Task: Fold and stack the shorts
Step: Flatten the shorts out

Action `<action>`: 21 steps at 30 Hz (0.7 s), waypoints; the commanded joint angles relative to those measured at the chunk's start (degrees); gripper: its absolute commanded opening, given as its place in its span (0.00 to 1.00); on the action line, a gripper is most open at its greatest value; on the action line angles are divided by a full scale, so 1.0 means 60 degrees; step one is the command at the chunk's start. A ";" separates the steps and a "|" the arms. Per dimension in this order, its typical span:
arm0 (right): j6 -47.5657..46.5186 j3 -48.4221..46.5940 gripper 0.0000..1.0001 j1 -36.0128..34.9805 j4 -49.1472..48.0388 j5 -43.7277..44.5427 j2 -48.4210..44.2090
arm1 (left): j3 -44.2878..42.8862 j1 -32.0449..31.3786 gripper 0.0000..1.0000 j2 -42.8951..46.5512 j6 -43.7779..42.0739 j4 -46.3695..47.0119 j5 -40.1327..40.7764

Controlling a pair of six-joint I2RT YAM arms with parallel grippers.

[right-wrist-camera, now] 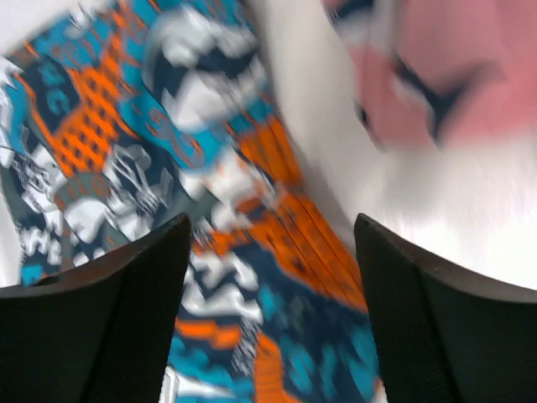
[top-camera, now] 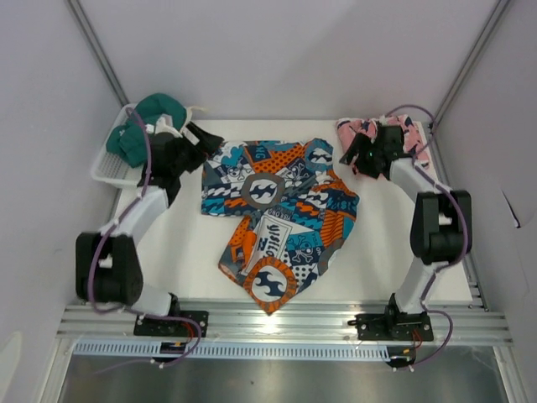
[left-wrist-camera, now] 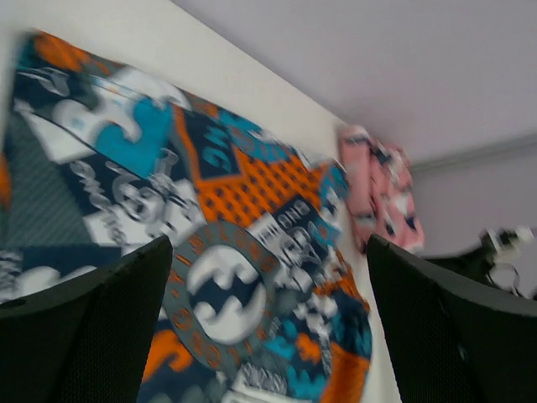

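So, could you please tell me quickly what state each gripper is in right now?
Left gripper: open, holding nothing.
Right gripper: open, holding nothing.

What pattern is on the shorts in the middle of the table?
The shorts have teal, orange, navy patchwork, best in top view.

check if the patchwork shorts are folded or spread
Spread, not folded: the patchwork shorts lie rumpled across the table, one part trailing toward its near edge.
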State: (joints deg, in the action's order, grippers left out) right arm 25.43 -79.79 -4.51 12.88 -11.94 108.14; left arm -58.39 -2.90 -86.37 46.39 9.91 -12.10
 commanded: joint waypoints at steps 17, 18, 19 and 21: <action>0.0727 0.5270 0.51 0.0635 -0.2614 0.0161 -0.2804 | 0.5088 -0.4161 0.99 0.5561 -0.1242 -0.2589 0.1636; 0.0756 0.5314 0.52 0.0635 -0.2776 0.0073 -0.2615 | 0.5103 -0.4146 0.99 0.5591 -0.1315 -0.2851 0.1650; 0.0771 0.5373 0.51 0.0650 -0.3096 -0.0015 -0.2497 | 0.5088 -0.4161 0.99 0.5605 -0.1359 -0.2955 0.1650; 0.0830 0.5476 0.51 0.0635 -0.3347 -0.0380 -0.2190 | 0.5088 -0.4175 0.99 0.5620 -0.1476 -0.3189 0.1562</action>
State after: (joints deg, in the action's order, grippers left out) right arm 28.97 -47.77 -0.89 -0.19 -11.53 92.64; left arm -28.12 -27.62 -53.71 40.18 -6.42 -3.68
